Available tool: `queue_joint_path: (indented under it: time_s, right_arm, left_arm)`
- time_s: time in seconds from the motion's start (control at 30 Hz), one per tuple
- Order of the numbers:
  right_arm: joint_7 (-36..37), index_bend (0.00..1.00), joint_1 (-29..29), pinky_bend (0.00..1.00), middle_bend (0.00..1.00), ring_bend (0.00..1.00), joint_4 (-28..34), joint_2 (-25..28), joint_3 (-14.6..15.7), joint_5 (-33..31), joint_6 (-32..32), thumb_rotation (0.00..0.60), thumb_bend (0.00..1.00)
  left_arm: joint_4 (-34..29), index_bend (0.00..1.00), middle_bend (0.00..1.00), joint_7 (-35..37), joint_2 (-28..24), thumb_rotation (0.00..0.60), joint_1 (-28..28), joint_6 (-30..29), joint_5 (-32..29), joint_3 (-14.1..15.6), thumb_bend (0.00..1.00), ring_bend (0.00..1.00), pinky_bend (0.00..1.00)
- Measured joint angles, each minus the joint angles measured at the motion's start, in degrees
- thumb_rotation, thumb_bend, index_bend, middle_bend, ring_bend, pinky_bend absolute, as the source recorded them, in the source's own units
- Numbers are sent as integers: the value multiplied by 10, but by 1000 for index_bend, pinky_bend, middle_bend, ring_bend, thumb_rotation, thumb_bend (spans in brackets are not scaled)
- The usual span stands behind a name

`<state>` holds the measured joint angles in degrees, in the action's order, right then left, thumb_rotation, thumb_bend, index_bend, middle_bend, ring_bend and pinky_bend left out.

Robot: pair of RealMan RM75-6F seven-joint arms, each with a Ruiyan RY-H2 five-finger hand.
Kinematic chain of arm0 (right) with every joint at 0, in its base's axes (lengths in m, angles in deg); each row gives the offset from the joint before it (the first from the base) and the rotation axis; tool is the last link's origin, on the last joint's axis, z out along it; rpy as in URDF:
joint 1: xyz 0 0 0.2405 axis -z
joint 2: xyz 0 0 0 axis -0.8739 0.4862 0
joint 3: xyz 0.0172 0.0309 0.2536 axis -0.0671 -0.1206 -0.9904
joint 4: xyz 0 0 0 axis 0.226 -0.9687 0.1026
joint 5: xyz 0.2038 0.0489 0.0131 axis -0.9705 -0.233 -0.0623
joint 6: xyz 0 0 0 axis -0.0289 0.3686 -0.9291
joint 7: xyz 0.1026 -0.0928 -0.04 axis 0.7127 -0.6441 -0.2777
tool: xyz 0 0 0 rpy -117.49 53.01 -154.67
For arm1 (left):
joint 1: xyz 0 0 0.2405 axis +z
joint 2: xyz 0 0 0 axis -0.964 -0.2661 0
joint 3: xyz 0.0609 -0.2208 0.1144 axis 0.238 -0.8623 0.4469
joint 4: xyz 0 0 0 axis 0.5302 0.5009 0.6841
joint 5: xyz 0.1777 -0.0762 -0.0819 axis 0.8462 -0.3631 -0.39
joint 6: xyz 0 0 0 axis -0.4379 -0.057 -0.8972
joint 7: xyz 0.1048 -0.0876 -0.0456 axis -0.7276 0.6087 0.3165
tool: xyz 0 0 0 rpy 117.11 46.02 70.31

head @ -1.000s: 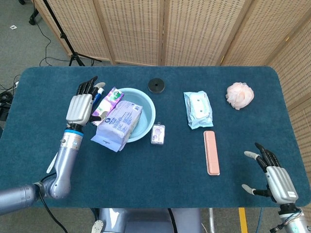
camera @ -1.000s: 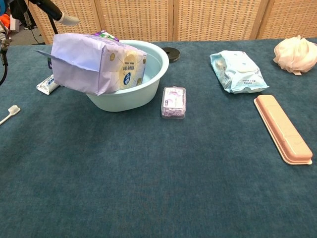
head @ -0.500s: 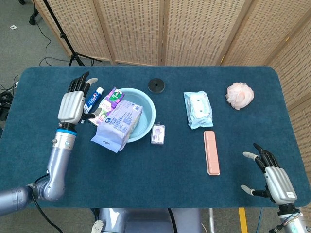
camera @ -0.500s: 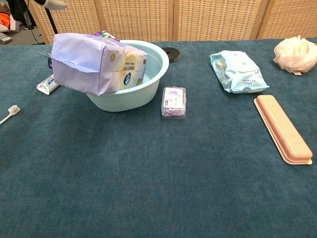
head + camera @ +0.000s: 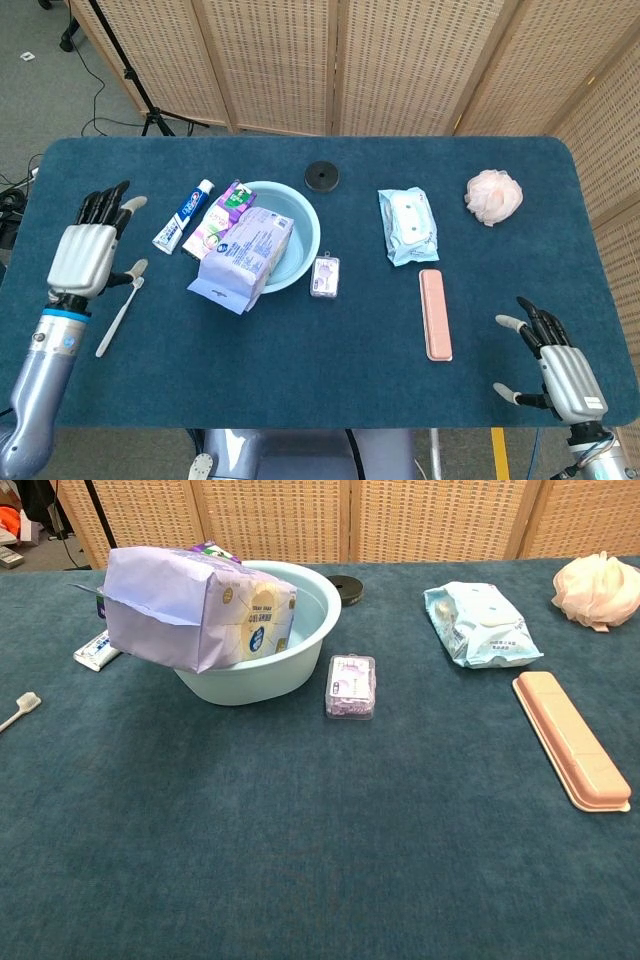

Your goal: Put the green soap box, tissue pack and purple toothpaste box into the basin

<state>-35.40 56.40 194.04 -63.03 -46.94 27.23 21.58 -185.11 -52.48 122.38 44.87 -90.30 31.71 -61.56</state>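
Lavender tissue pack (image 5: 243, 256) lies propped across near-left rim of pale-blue basin (image 5: 301, 222), part inside, tail hanging onto table (image 5: 330, 370); too long to drop flat. Purple toothpaste box (image 5: 222, 216) leans on basin's left rim, half in at best. Green soap box: cannot find in either view. Left hand (image 5: 88, 253) hovers well left of basin, above toothbrush (image 5: 119, 316), fingers spread, holding nothing. Right hand (image 5: 555, 369) hovers over near-right table edge, fingers apart, empty.

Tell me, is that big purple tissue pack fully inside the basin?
Only partly: the tissue pack rests tilted across the basin rim, one end overhanging the table.
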Motion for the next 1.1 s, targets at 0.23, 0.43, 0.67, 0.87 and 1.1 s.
queue_joint_path:
  time_s: [0.23,0.43,0.67,0.87,1.1]
  right_arm:
    - [-23,194,0,16,0,0,0,-7,1,-1,-1,600,105]
    - [-46,194,-2,16,0,0,-11,-11,2,15,1,600,93]
    - [-58,194,-5,16,0,0,-25,-16,6,30,-1,600,93]
    - [-77,194,-7,16,0,0,-27,-25,7,23,-9,600,95]
    - [-87,194,-8,15,0,0,-26,-32,5,19,-10,600,94]
  left_arm:
    - [-16,163,0,5,-33,600,64,-15,65,75,257,0,0]
    - [4,164,0,10,-27,600,105,-37,130,119,262,0,0]
    - [11,164,0,46,14,600,143,-43,125,141,264,0,0]
    - [45,163,0,30,44,600,161,-52,123,151,266,0,0]
    - [65,164,0,18,57,600,174,-70,135,148,267,0,0]
